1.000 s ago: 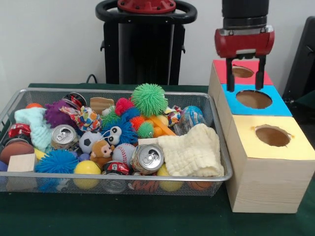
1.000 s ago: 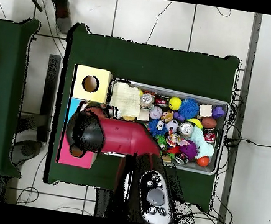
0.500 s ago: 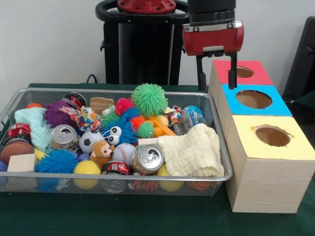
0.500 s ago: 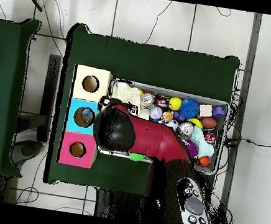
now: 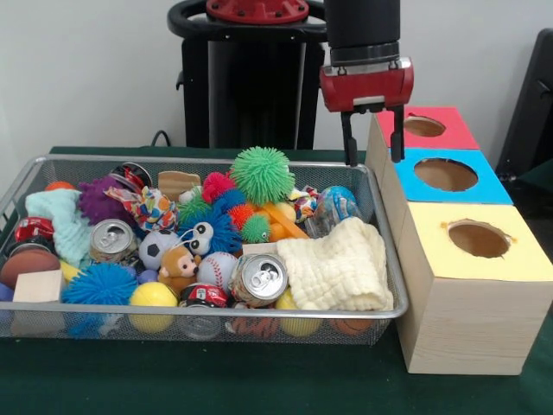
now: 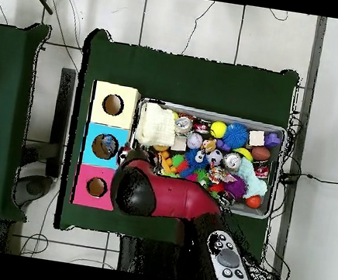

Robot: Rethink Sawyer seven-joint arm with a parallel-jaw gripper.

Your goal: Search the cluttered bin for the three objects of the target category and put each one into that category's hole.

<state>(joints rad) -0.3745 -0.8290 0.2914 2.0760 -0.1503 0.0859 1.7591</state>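
Front view shows the silver wire-mesh bin (image 5: 380,259) heaped with spiky balls, drink cans and a cream knitted cloth (image 5: 337,264), on the green worktop (image 5: 259,380). Just beside it stands the wooden box (image 5: 467,328) with red (image 5: 425,126), blue (image 5: 446,174) and yellow (image 5: 478,239) holes. Above the bin's far corner hangs the red end effector (image 5: 373,145), fingers parted and empty.

I see the green-covered surface (image 5: 259,380) carrying two things: a wire mesh bin (image 5: 380,251) full of clutter, and touching it at 3 o'clock, a wooden box (image 5: 458,333) with three holes.
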